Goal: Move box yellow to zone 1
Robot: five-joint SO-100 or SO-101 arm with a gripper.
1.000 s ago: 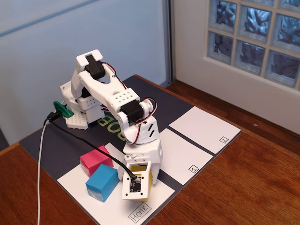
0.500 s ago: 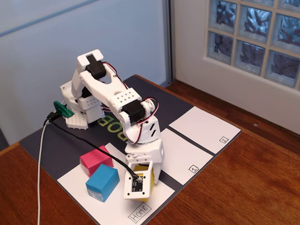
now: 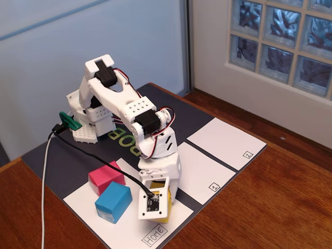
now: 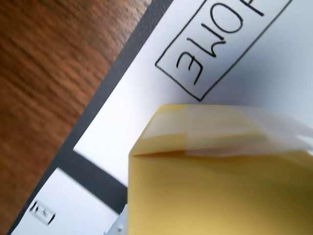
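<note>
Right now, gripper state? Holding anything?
Gripper: down around the yellow cardboard box on the white paper Home sheet; whether it is shut on the box cannot be told.

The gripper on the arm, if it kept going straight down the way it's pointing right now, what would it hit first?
Most likely the yellow box. The gripper points down right over it on the Home sheet, and the box fills the lower right of the wrist view. Whether the fingers already touch it can't be told.

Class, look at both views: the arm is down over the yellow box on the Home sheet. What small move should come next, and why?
Probably make sure the gripper is closed on the yellow box and lift slightly. The box fills the lower right of the wrist view, still on the Home sheet; zone 1 lies empty to the right in the fixed view. Whether the grip is already closed is unclear.
</note>
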